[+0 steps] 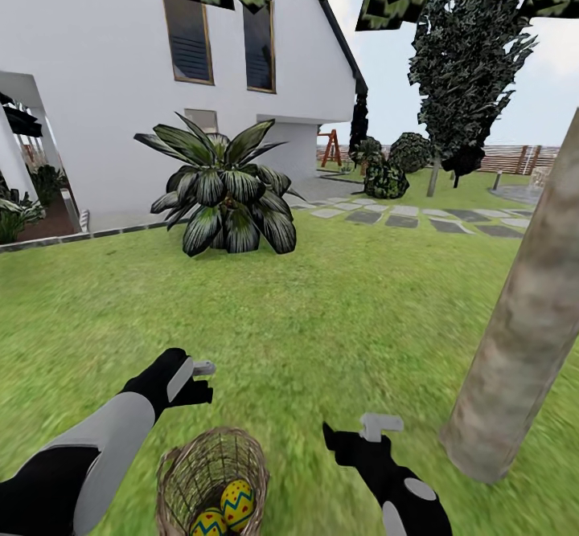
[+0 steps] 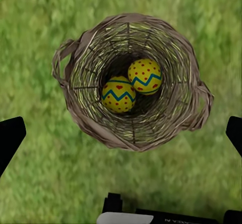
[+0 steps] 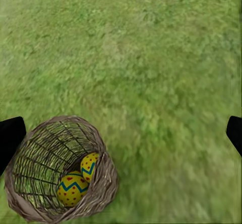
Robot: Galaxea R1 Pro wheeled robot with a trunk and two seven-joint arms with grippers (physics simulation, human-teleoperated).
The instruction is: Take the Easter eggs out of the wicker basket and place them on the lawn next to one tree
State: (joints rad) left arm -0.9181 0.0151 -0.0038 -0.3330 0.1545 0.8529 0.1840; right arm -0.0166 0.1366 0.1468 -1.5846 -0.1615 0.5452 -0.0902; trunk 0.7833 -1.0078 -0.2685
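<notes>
**Reaching into the basket for an egg**

Head view: the basket (image 1: 211, 480) sits on the lawn (image 1: 322, 319) right in front of the robot, between the two arms, with two eggs (image 1: 236, 504) showing inside it. The left gripper (image 1: 197, 375) hovers above and just beyond the basket's rim; the right gripper (image 1: 374, 427) hangs off to the other side, between basket and tree (image 1: 523, 335). The trunk stands near — a short carry, so this tree is a sensible drop spot. A third egg I cannot find; it may be hidden or already out.

Left wrist view: the camera looks straight down into the basket (image 2: 80, 113). Two eggs (image 2: 144, 76) lie touching at the bottom, with the dark fingers (image 2: 10, 136) spread wide at the frame's edges and nothing between them. The basket is roughly centred between them, so a straight descent looks right — aim at one egg, not the seam between the pair, and keep the tips inside the rim so the weave is not snagged or tipped.

Right wrist view: the basket (image 3: 101, 148) sits off to one corner, eggs (image 3: 73, 189) visible through its mouth. These fingers (image 3: 10, 138) are also apart and empty. Better to let the left arm pick and hold the right clear.
</notes>
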